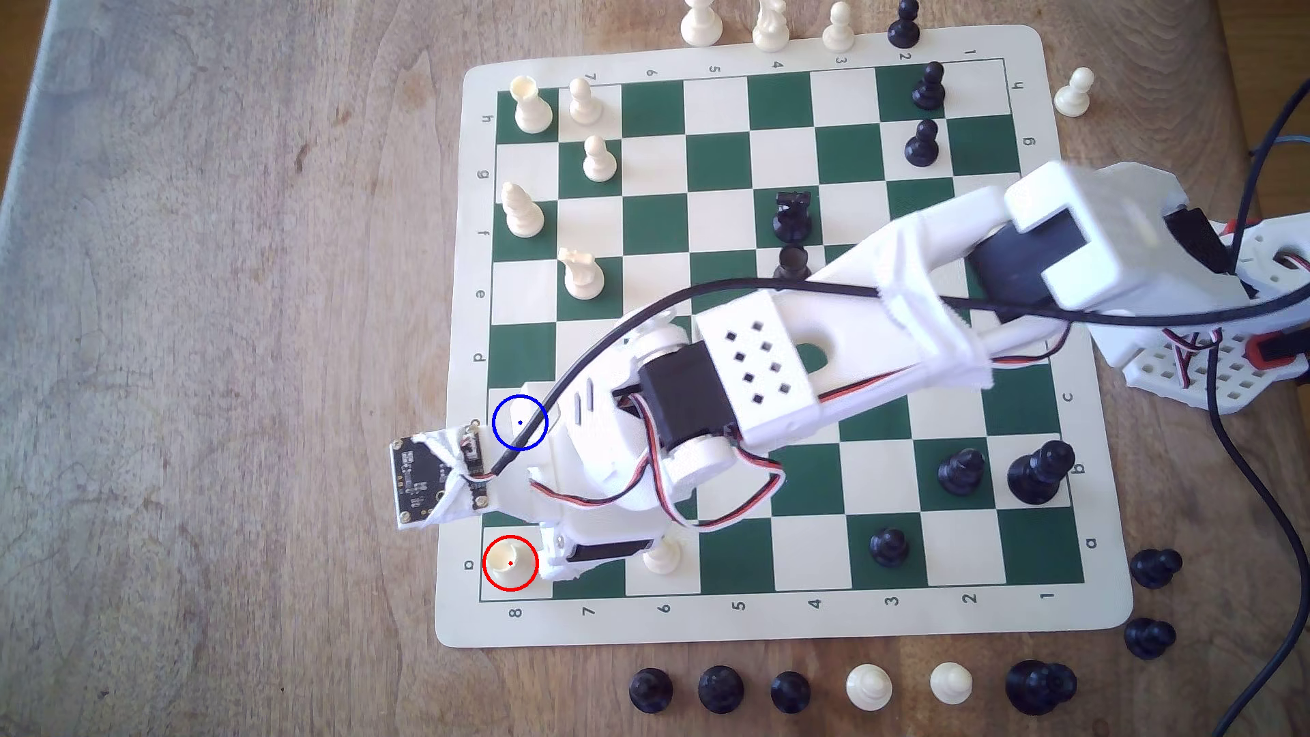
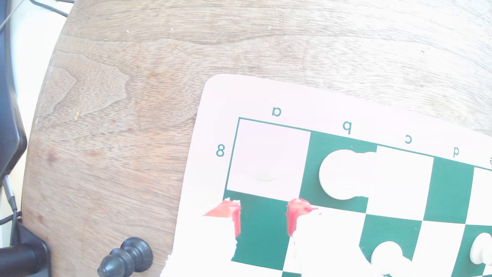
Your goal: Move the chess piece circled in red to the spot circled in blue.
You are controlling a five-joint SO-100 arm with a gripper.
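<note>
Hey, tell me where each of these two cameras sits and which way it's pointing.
Exterior view: above the table, looking almost straight down on the chessboard; the white arm reaches across it toward the red-circled rook.
Wrist view: mounted on the arm, looking down past the open end effector, its red-tipped fingers apart over a green square beside the board's a8 corner.
Shared: both show the a8 corner square, where the rook stands, and the wooden table.

Home tabletop, worn wooden table (image 1: 213, 354), roll-up chess mat (image 1: 780, 623), loose cables (image 1: 1247, 496)
</note>
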